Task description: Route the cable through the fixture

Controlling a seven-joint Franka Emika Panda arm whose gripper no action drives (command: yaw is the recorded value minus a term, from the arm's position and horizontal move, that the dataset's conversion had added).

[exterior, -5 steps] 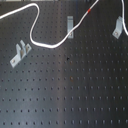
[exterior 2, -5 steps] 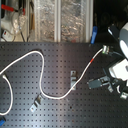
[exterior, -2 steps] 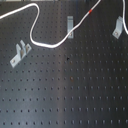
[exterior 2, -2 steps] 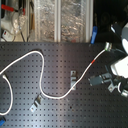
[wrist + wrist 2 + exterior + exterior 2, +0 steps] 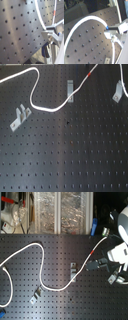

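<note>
The white cable [image 5: 36, 108] runs in from the first exterior view's left, dips, and rises past the middle grey clip [image 5: 70, 87] to its red band [image 5: 90, 73]. It leaves the top edge there. Another stretch of cable comes down to the right clip [image 5: 117, 92]. In the second exterior view the cable [image 5: 42, 267] climbs past its red band [image 5: 95, 252] toward my gripper [image 5: 102, 263], which hangs above the board at the second exterior view's right. In both wrist views the grey fingers [image 5: 111, 32] appear shut on the cable [image 5: 86, 20]. The red band [image 5: 54, 12] shows in the first wrist view.
A third grey clip [image 5: 20, 117] stands at the first exterior view's left, and shows in the second exterior view as the clip [image 5: 35, 296] near the front. The black perforated board [image 5: 70, 159] spreads beneath. Clutter and foil-covered bins [image 5: 50, 212] sit behind the board.
The cable's lie on the board is nearly unchanged. The gripper and arm have shifted only slightly in the second exterior view.
</note>
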